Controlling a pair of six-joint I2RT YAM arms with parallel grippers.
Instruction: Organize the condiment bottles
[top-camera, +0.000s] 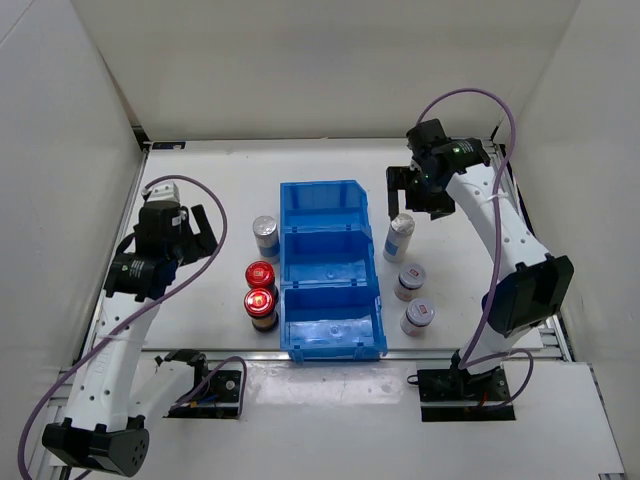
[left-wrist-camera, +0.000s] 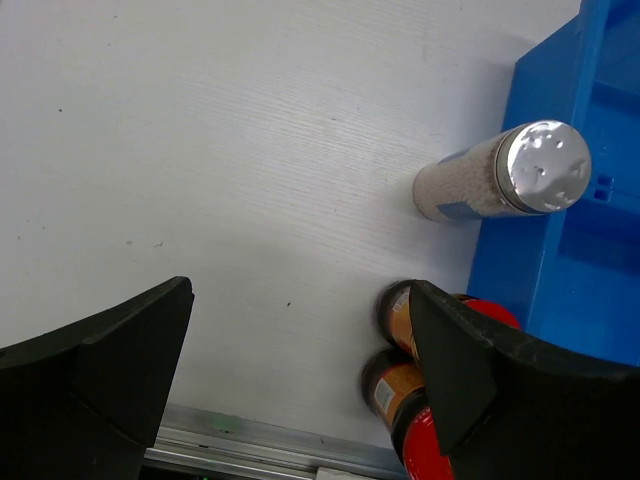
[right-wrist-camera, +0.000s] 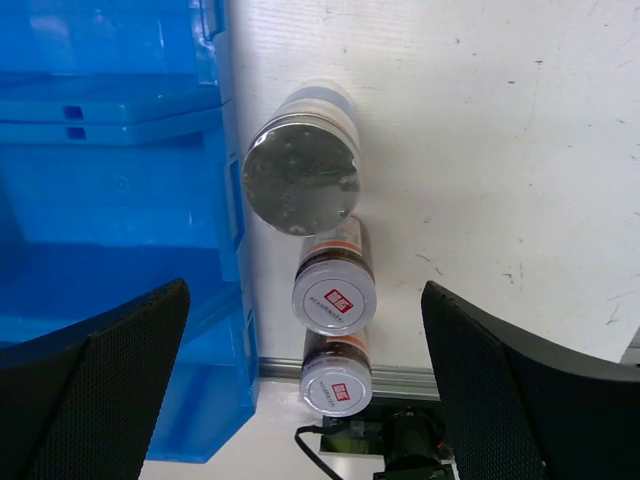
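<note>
Six bottles stand on the white table beside the blue bin (top-camera: 330, 270). Left of it are a silver-capped bottle (top-camera: 265, 232) and two dark red-capped bottles (top-camera: 260, 274) (top-camera: 260, 301). Right of it are a silver-capped bottle (top-camera: 400, 235) and two white-capped bottles (top-camera: 410, 277) (top-camera: 418, 315). My left gripper (top-camera: 200, 235) is open and empty, left of its three bottles. In its wrist view (left-wrist-camera: 300, 370) the silver one (left-wrist-camera: 500, 180) and the red-capped pair (left-wrist-camera: 400, 310) show. My right gripper (top-camera: 415, 205) is open, above the right silver bottle (right-wrist-camera: 300, 180), with the white caps (right-wrist-camera: 334, 297) (right-wrist-camera: 336, 383) below.
The bin's three compartments hold nothing. Its wall shows in the left wrist view (left-wrist-camera: 590, 250) and the right wrist view (right-wrist-camera: 110, 200). White walls enclose the table at the back and sides. A metal rail (top-camera: 400, 355) runs along the near edge.
</note>
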